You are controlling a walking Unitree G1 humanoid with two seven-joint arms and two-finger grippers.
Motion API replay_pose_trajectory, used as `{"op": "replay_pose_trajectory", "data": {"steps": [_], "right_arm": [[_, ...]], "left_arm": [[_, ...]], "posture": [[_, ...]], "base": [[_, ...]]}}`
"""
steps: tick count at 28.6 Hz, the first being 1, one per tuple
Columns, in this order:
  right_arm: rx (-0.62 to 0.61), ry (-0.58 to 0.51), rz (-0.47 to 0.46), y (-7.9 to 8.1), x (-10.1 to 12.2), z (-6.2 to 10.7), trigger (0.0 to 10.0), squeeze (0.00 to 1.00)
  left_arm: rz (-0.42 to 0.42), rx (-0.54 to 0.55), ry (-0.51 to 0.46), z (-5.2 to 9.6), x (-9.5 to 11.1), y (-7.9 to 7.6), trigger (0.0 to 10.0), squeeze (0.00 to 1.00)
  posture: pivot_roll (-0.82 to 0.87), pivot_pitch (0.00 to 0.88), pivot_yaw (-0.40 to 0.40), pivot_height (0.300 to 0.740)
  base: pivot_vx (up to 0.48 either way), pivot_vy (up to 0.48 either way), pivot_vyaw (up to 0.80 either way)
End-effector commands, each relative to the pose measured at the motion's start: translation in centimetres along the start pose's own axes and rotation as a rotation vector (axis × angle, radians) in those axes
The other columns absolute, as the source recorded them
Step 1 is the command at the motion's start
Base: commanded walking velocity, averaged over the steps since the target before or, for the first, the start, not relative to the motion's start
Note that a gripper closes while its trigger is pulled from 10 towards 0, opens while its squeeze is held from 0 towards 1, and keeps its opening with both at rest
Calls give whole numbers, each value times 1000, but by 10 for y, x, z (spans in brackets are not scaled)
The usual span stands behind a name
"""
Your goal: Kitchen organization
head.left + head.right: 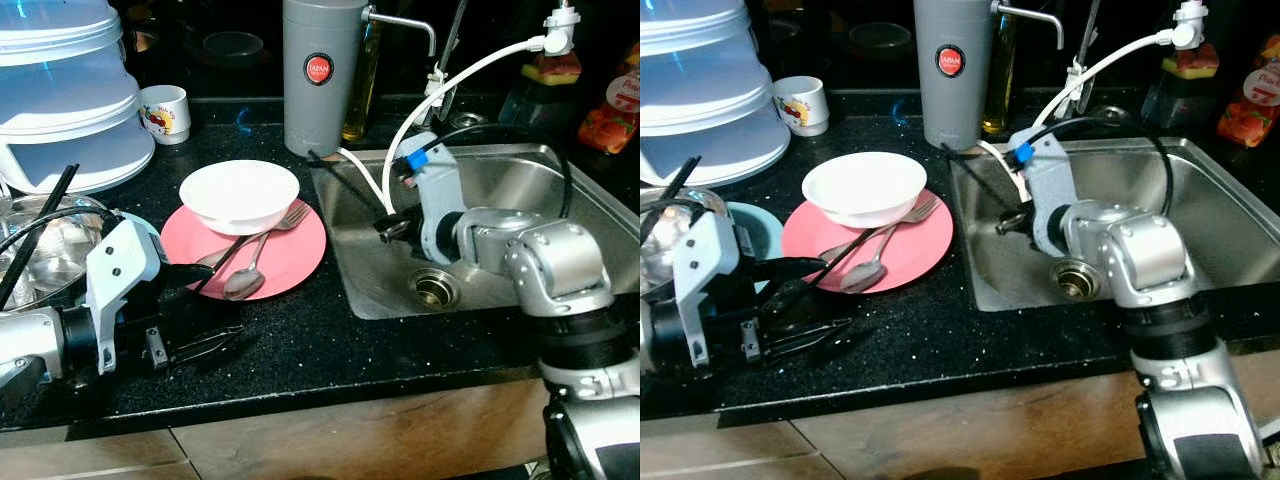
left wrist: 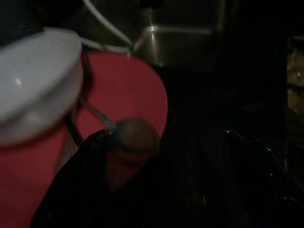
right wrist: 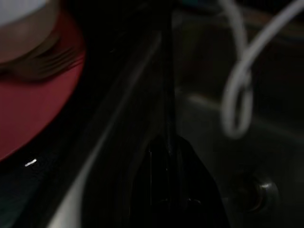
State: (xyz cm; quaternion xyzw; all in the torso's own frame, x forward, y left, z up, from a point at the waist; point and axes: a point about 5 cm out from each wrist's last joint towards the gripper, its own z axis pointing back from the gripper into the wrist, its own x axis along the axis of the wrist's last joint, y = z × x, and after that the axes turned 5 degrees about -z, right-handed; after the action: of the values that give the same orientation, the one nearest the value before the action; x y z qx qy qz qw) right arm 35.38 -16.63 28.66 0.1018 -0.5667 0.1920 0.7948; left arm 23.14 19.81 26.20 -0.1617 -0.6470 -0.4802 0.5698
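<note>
Far left of the black counter [image 1: 300, 340]: stacked white plastic containers [image 1: 60, 100], a small printed cup [image 1: 165, 112] beside them, a metal bowl [image 1: 45, 250] in front holding dark chopsticks.

Left gripper [image 1: 195, 305] low over the counter, fingers spread apart, upper one reaching to the near edge of the pink plate [image 1: 290, 255], lower one just above the countertop. Nothing held.

On the pink plate: white bowl [image 1: 240, 195] at the back, spoon [image 1: 245, 280] and fork [image 1: 285, 220] lying across the front, a black chopstick beside them.

Grey canister [image 1: 320, 75] with red label stands behind, at the sink's corner.

Steel sink [image 1: 560, 190] to the right, drain [image 1: 435, 288] in its floor, white hose [image 1: 440, 90] looping down into it.

Right gripper [image 1: 393, 226] over the sink's left side, fingers pinched on a thin black chopstick [image 1: 345, 178] that slants up over the sink rim toward the canister.
</note>
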Motion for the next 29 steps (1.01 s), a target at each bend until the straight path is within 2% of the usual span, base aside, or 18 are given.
{"op": "replay_pose_trajectory", "data": {"steps": [1,4,6,7,9,10,12,14,17,20,24,29], "right_arm": [[-44,-19,4,-10,2,1,0,0],[-80,-22,28,-14,1,0,0,0],[-96,-7,52,-16,-4,-2,0,0],[-96,-7,52,-16,-4,-2,0,0],[-115,11,71,-18,-9,-4,0,0],[-123,20,78,-20,-11,-6,0,0],[-123,20,78,-20,-11,-6,0,0],[-142,39,102,-24,-16,-11,0,0],[-169,45,131,-24,-26,-25,0,0],[-173,51,128,-22,-32,-30,0,0],[-214,66,134,-16,-55,-52,0,0],[-250,47,140,-16,-55,-59,0,0]], "left_arm": [[8,-26,-29,-5,4,-3,10000,0],[40,-35,-138,-13,24,0,10000,0],[58,-79,-232,-25,43,-4,10000,0],[58,-79,-232,-25,43,-4,10000,0],[79,-140,-291,-34,56,-9,10000,0],[75,-157,-290,-39,59,-10,10000,0],[75,-157,-290,-39,59,-10,10000,0],[-9,-143,-197,-62,55,-7,10000,0],[-77,17,-51,-96,38,15,10000,0],[-75,63,-14,-102,33,22,10000,0],[-29,160,42,-120,23,44,10000,0],[-38,151,31,-123,26,49,10000,0]], "posture": [[23,107,-60,740],[16,115,-52,740],[18,107,-51,740],[18,107,-51,740],[13,114,-51,740],[12,116,-46,740],[12,116,-46,740],[14,112,-46,740],[19,122,-24,740],[11,116,-18,740],[16,121,-5,740],[24,111,5,740]], "base": [[0,0,0],[0,0,0],[0,0,0],[0,0,0],[0,0,0],[0,0,0],[0,0,0],[0,0,0],[0,0,0],[0,0,0],[0,0,0],[0,0,0]]}}
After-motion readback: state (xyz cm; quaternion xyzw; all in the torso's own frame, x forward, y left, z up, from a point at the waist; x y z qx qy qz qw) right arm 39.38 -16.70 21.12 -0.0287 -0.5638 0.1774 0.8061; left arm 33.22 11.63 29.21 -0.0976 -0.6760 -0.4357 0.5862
